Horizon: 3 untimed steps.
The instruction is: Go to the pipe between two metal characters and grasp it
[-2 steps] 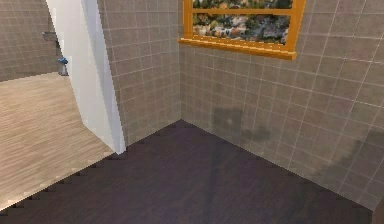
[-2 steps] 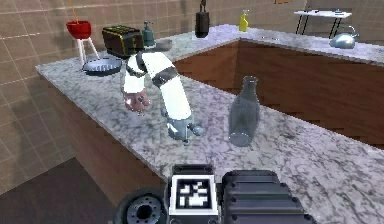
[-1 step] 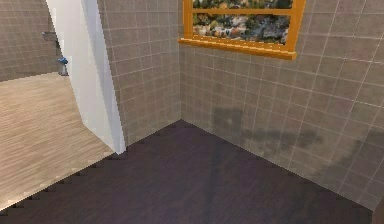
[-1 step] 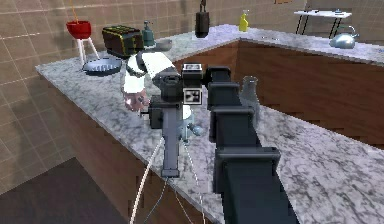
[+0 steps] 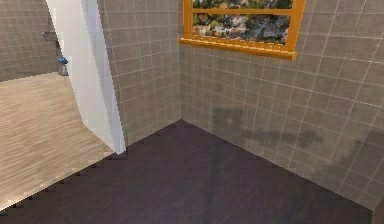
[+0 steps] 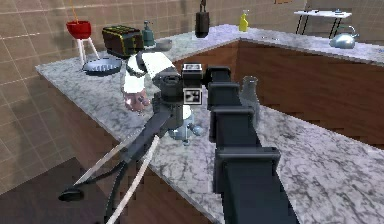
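Dangling past the granite desk's (image 6: 310, 140) edge, the claw (image 6: 88, 203) is holding nothing over dark floor (image 6: 35, 205); grip width, can't tell.

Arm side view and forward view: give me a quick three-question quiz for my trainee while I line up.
1. Multiple choice: in the arm side view, the bottle right of the dark vase is A) yellow, B) blue, C) black?
2. True or false: the forward view's window frame is orange.
3. Fill in: the pale floor at the forward view's left looks like ___ planks.
Key: 1 A; 2 true; 3 wood.
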{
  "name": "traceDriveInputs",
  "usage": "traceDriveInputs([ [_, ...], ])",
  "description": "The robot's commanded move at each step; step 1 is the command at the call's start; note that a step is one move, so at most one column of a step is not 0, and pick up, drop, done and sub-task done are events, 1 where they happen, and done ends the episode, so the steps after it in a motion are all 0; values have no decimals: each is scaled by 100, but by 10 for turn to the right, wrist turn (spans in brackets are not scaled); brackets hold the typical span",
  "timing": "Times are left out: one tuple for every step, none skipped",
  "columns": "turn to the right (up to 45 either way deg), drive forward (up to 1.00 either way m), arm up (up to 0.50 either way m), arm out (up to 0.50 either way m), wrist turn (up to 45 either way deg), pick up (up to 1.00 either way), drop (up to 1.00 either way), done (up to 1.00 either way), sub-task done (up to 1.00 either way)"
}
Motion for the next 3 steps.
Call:
traceDriveInputs([
  [0,0,0,0,450,0,0,0,0],
  [0,0,0,0,450,0,0,0,0],
  [0,0,0,0,450,0,0,0,0],
])
